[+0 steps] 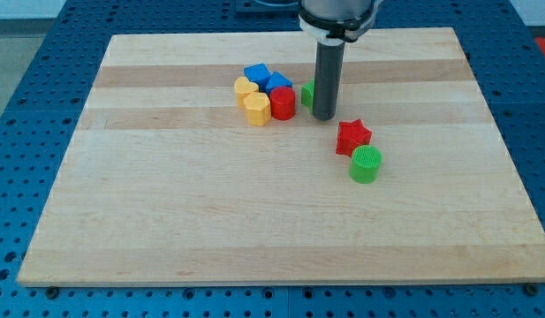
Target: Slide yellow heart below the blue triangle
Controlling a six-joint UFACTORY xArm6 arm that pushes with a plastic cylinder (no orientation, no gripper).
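Note:
A tight cluster sits at the upper middle of the wooden board (210, 212). In it are a blue cube (256, 73), a blue triangle (278, 83), a red cylinder (283, 103) and two yellow blocks. The upper-left yellow block (245, 87) looks like the heart. The lower yellow block (256, 108) looks six-sided and touches the red cylinder's left side. My tip (323, 116) stands just right of the cluster, about a block's width from the red cylinder, touching no yellow block. The rod partly hides a green block (306, 93).
A red star (352, 136) lies below and right of my tip, with a green cylinder (366, 164) touching its lower right. The board rests on a blue perforated table (42, 88).

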